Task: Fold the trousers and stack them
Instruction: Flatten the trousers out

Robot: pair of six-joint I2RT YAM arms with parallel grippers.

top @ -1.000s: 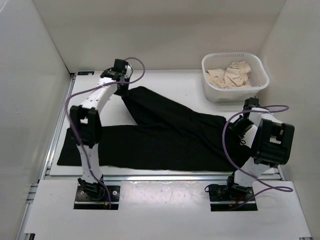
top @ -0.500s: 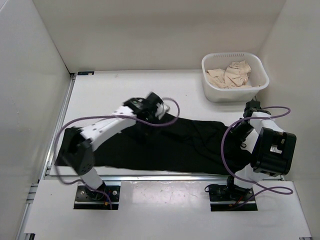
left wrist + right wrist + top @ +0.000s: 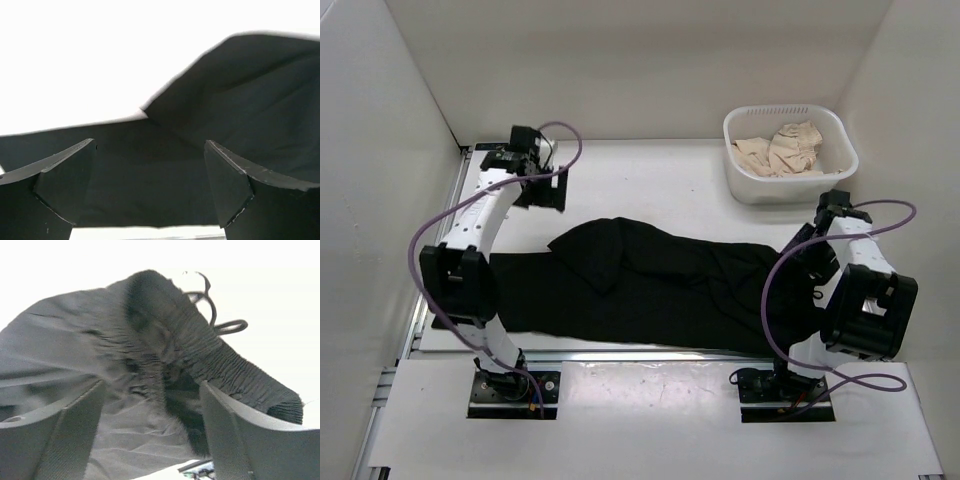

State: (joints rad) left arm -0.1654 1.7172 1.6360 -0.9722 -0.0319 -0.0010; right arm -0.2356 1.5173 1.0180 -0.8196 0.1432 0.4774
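top external view: the black trousers (image 3: 670,285) lie stretched along the near side of the white tabletop (image 3: 650,180), one leg doubled over. the left gripper (image 3: 150,150) hangs released near the far left; the right gripper (image 3: 152,390) stands spread at the waistband, gripping nothing.

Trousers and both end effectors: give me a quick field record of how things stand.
garment: black soft-fabric long trousers, lying left to right, rumpled, one layer folded over
waistband: at right end, elastic
left end effector: open, empty, clear of fabric
right end effector: open, at waistband
basket: white plastic basket, far right, holds beige cloth
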